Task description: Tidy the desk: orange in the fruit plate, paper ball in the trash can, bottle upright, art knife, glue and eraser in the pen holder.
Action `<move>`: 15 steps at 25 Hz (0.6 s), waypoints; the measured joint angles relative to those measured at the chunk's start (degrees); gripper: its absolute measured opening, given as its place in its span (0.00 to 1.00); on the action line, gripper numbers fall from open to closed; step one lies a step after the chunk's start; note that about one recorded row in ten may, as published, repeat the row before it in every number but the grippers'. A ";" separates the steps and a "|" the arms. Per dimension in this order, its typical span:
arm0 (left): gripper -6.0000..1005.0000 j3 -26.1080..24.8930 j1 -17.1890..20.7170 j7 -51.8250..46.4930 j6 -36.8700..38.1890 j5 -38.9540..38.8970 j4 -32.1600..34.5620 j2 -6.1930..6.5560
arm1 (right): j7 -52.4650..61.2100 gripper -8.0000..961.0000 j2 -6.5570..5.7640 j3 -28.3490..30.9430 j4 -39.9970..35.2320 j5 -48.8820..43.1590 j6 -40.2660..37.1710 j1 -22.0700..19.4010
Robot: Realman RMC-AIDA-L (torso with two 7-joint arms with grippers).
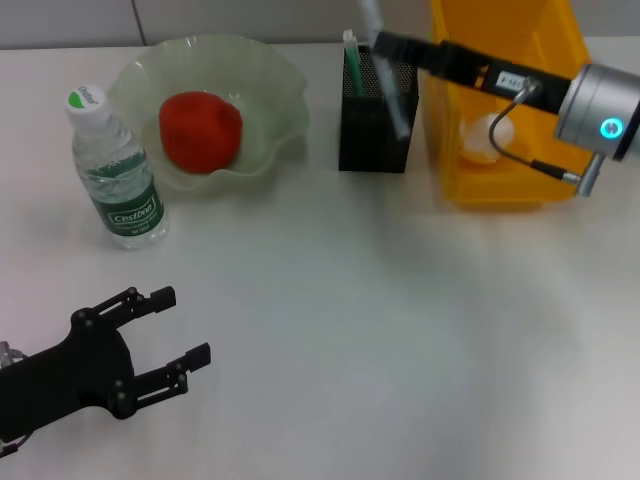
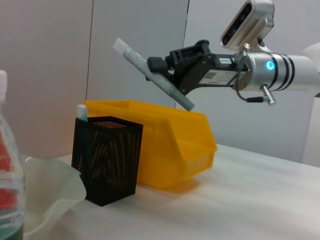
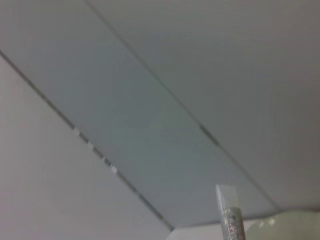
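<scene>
My right gripper (image 2: 167,75) grips a grey stick-like tool (image 2: 152,74), tilted, directly above the black pen holder (image 1: 375,110) at upper centre. My left gripper (image 1: 165,330) rests spread wide at lower left, far away.

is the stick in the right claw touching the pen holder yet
Apart. The left wrist view shows the stick clamped in the right claw, its lower end clear of the pen holder.

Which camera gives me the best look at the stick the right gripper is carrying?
The left wrist view: it shows the whole grey stick side-on, tilted, clamped in the right gripper above the pen holder. The head view sees it foreshortened from above. The right wrist view catches only one end.
</scene>
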 joint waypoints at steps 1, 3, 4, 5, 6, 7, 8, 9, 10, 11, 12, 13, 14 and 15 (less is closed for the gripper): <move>0.80 0.00 0.00 0.00 0.11 0.00 0.00 0.00 | -0.18 0.13 0.06 0.88 0.06 0.30 0.72 0.02; 0.80 0.00 0.00 -0.01 0.46 -0.07 0.05 0.00 | -1.12 0.13 0.15 1.36 0.44 2.00 2.41 0.18; 0.80 0.00 0.00 -0.02 0.54 -0.13 0.07 0.00 | -2.18 0.13 0.17 1.31 0.93 3.43 3.34 0.37; 0.80 0.00 0.02 -0.02 0.63 -0.19 0.08 0.00 | -3.67 0.13 0.18 1.18 1.58 4.81 3.96 0.58; 0.80 0.00 0.02 -0.02 0.63 -0.19 0.08 0.00 | -5.48 0.13 0.18 1.09 2.25 6.29 4.52 0.84; 0.80 0.00 0.12 -0.03 0.83 -0.26 0.12 0.04 | -7.68 0.14 0.21 1.04 2.72 7.51 4.89 1.11; 0.80 0.00 0.12 -0.03 0.83 -0.26 0.12 0.04 | -9.66 0.14 0.24 1.03 2.95 8.40 5.21 1.39; 0.80 0.00 0.22 -0.04 0.95 -0.27 0.16 0.05 | -11.71 0.14 0.28 1.03 3.10 9.13 5.50 1.72; 0.80 0.00 0.25 -0.04 1.03 -0.28 0.17 0.05 | -13.30 0.14 0.35 1.03 3.31 9.45 5.81 2.05; 0.80 0.00 0.25 -0.04 1.11 -0.28 0.17 0.06 | -15.51 0.15 0.39 1.08 3.77 9.68 6.21 2.65; 0.80 0.00 0.26 -0.04 1.23 -0.28 0.18 0.06 | -17.38 0.15 0.42 1.11 4.30 9.75 6.51 3.18; 0.80 0.00 0.26 -0.04 1.32 -0.28 0.18 0.06 | -19.66 0.15 0.42 1.14 5.02 9.75 6.91 3.85; 0.80 0.00 0.27 -0.04 1.41 -0.28 0.17 0.07 | -22.33 0.15 0.43 1.14 5.80 9.76 7.45 4.56; 0.80 -0.02 0.27 -0.04 1.49 -0.28 0.17 0.08 | -25.78 0.16 0.46 1.13 6.67 9.76 8.38 5.26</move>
